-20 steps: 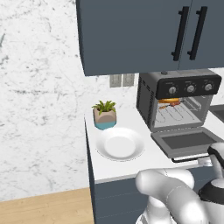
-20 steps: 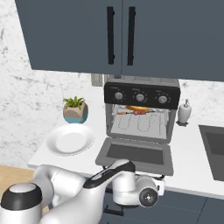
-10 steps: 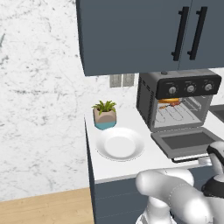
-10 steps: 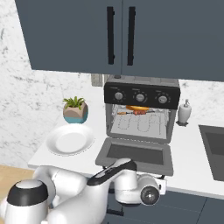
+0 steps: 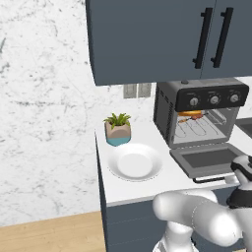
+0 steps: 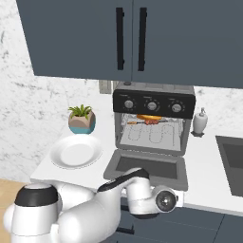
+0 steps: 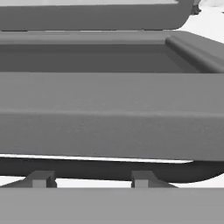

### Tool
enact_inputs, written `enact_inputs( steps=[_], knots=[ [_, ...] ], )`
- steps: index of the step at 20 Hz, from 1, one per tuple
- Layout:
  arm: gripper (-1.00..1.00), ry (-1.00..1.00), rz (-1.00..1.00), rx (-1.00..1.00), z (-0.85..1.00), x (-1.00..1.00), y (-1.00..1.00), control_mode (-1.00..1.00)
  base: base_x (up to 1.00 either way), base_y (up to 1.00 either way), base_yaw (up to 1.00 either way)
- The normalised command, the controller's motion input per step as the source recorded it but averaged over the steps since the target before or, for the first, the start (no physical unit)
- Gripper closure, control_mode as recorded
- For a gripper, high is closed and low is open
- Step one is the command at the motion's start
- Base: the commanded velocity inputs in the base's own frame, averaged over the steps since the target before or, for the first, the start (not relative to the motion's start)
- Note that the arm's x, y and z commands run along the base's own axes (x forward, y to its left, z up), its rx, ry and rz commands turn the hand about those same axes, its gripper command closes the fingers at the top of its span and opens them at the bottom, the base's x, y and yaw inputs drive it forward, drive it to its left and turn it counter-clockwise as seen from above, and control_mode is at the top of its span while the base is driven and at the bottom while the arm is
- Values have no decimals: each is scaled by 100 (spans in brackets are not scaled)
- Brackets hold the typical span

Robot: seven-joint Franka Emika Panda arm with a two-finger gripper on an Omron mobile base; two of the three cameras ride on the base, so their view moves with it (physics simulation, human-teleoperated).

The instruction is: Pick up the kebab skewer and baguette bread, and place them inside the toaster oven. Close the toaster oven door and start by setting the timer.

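White counter (image 5: pixel 142 189); dark grey toaster oven (image 6: pixel 153 118), toaster oven door (image 6: pixel 147 168) dropped flat.

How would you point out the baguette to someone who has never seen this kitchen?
Find the dark grey toaster oven on the white counter, below the wall cabinets, its door dropped open. Look inside at the wire rack. The baguette is the golden-orange oval loaf at the back, thicker and brighter than the thin reddish-brown skewer in front of it.

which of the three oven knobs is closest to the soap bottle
The right-hand knob on the toaster oven control panel, as the right base view shows it. It sits at the end of the row nearest the white soap bottle; the other two lie further toward the plant side.
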Motion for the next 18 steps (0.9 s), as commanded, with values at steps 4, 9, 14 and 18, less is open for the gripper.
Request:
enact_inputs(
  steps=[4,9,14,18],
  knots=[
    [-100,4,0,0,-4,-6,0,-100,0,0,0],
    [-100,2,0,0,-1,-12,0,-100,0,0,0],
    [-100,0,0,0,0,-3,0,-100,0,0,0],
    [-100,0,0,0,-14,0,0,-100,0,0,0]
  ],
)
